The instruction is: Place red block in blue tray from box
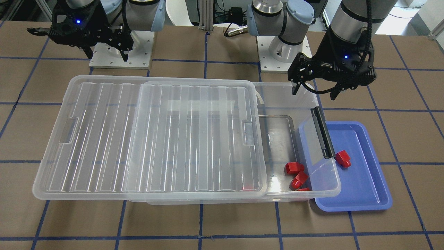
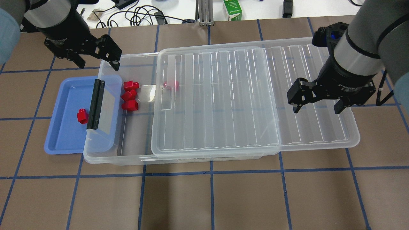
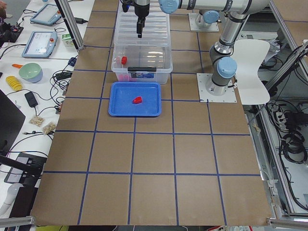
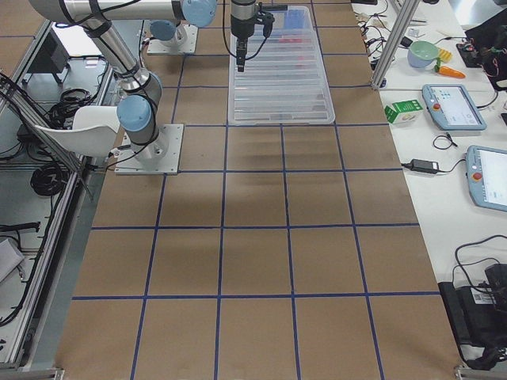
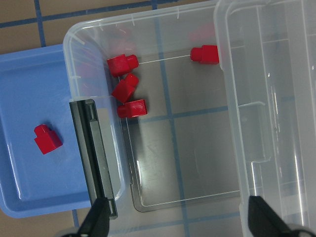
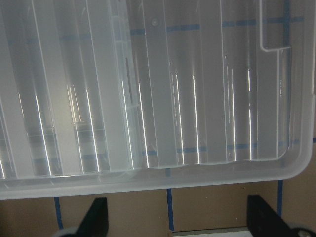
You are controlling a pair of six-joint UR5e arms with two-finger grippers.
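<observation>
The red block (image 2: 82, 115) lies in the blue tray (image 2: 67, 137), close to the box's black latch bar (image 2: 96, 103); it also shows in the left wrist view (image 5: 47, 138) and the front view (image 1: 343, 158). The clear box (image 2: 105, 159) has its lid (image 2: 223, 95) slid aside, leaving the tray-side end open. Several similar red pieces (image 2: 128, 95) lie inside that end. My left gripper (image 2: 99, 62) hovers open and empty above the box's far corner near the tray. My right gripper (image 2: 317, 108) hangs open and empty above the lid's other end.
The tray (image 1: 364, 187) is tucked partly under the box's latch end (image 1: 322, 132). One red piece (image 2: 171, 84) lies partly under the lid's edge. Cables and a green carton (image 2: 232, 9) sit beyond the table's far edge.
</observation>
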